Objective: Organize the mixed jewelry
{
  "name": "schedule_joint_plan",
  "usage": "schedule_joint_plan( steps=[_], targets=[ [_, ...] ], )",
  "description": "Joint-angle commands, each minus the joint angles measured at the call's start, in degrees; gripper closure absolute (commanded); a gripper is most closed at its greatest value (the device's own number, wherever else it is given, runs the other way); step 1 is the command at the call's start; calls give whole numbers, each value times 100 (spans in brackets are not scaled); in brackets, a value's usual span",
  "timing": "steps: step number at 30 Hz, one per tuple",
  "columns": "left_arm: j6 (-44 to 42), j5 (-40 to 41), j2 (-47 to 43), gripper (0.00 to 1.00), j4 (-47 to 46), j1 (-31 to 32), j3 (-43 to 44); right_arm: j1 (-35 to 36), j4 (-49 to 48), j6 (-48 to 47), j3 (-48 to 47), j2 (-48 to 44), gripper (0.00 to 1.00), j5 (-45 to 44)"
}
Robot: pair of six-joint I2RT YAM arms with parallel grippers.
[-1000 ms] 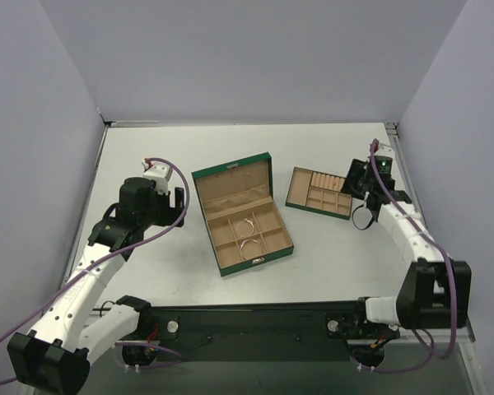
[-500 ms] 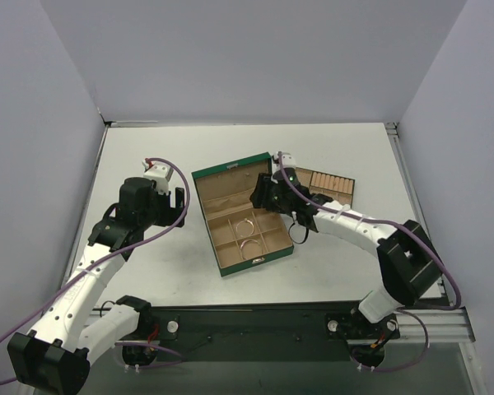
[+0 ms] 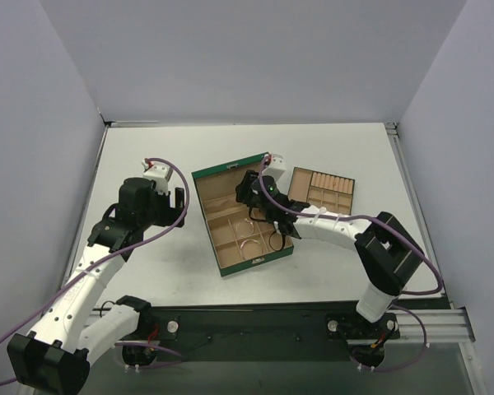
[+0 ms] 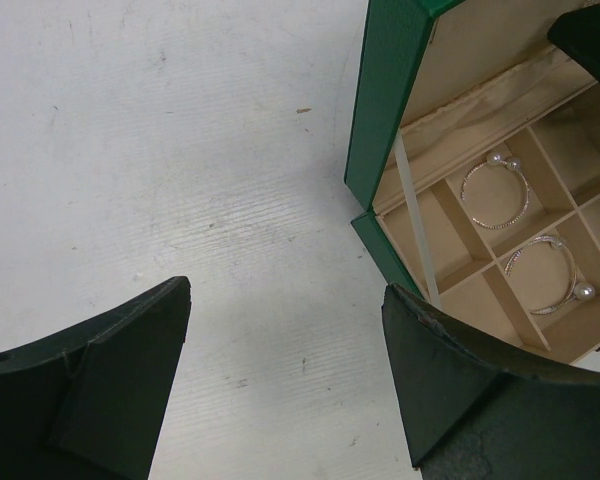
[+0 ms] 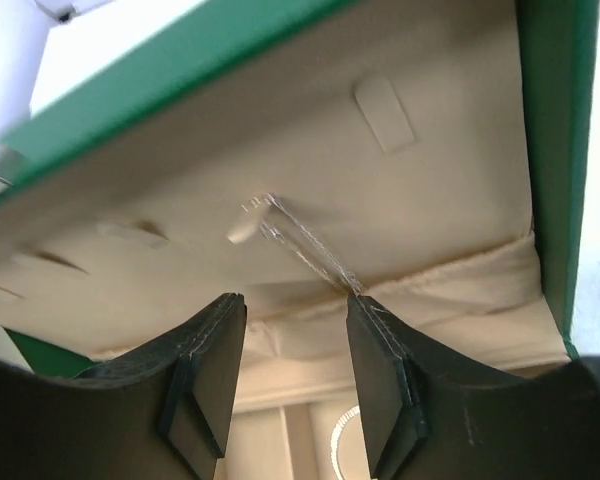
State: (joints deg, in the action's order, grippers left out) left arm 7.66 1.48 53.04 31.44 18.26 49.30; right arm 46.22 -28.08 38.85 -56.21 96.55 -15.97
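Note:
The green box (image 3: 223, 267) lies open mid-table, its lid (image 5: 430, 190) standing up behind tan compartments. Two thin silvery hoops with pearl ends lie in neighbouring compartments, one (image 4: 495, 190) behind the other (image 4: 546, 276); the nearer one also shows in the top view (image 3: 249, 244). A fine pale chain (image 5: 305, 245) hangs against the lid's tan lining and runs down to my right fingertip. My right gripper (image 5: 295, 310) is open, low over the box's back compartments, facing the lid (image 3: 249, 196). My left gripper (image 4: 285, 330) is open and empty over bare table left of the box (image 3: 178, 206). No tan-gold ring shows.
The small green tray (image 3: 321, 191) with tan ring rolls sits just right of the box, behind my right arm. Grey walls close in the table on three sides. The box's green side wall (image 4: 380, 120) stands close to my left gripper's right finger.
My right arm has swung left from the small tray, across to the open box, and now sits inside it near the lid. The left arm has not moved.

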Motion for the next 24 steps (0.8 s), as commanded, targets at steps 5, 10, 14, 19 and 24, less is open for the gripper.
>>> schedule_joint_plan(
  steps=[5, 10, 14, 19, 24],
  targets=[
    [-72, 37, -100, 13, -191, -42, 27, 107, -541, 202, -119, 180, 55, -855],
    [-72, 28, -92, 13, -191, -42, 27, 133, -471, 290, -66, 188, 58, -882],
    [-72, 28, -100, 13, -191, -33, 27, 133, -366, 316, -110, 241, 60, -935],
    [-72, 28, -100, 13, -182, -42, 27, 125, -242, 369, -110, 232, 65, -970],
    [-72, 28, -92, 13, -191, -42, 36, 133, -41, 456, -136, 250, 65, -935]
  ],
)
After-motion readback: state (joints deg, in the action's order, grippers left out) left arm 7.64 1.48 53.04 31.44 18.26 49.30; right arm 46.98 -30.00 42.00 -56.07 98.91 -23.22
